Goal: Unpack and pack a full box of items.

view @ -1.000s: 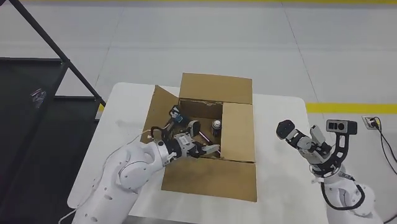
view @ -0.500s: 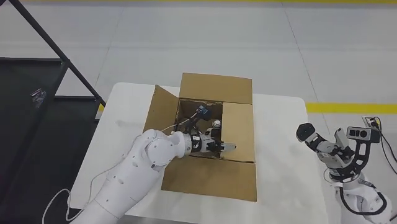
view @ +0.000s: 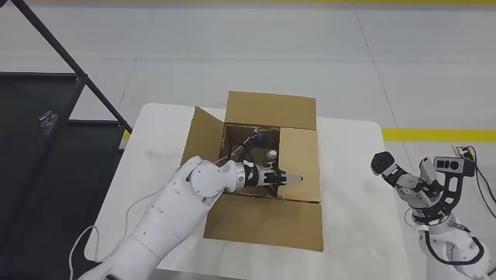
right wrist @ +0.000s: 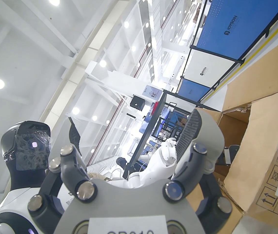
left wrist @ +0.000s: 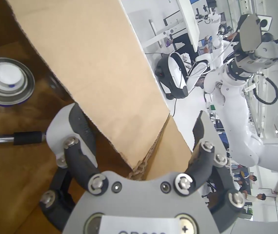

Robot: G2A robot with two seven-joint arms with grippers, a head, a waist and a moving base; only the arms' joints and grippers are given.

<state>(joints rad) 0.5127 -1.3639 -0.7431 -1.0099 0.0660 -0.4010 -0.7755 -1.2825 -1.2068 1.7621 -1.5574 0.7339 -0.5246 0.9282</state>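
The open cardboard box (view: 270, 109) stands mid-table with its right flap folded in over part of the opening and the others out. My left gripper (view: 288, 178) is inside the opening at the right flap (left wrist: 85, 49) and is open. One finger is inside the box and the other is over the flap's near corner (left wrist: 139, 164). A silver can with a white cap (left wrist: 7, 83) stands upright inside, and a metal rod with a black grip (left wrist: 12, 138) lies beside the inner finger. My right gripper (view: 390, 170) hangs open and empty above the table's right edge, away from the box (right wrist: 263, 147).
The white table (view: 353, 218) has bare surface to the right and left of the box. A black frame and dark panel (view: 46, 125) stand off the table's left side. A yellow floor line (view: 434, 134) runs behind on the right.
My left gripper has slid rightward across the box opening, from its left side to the right flap. The right arm drew back toward the table's right edge, then stayed nearly still.
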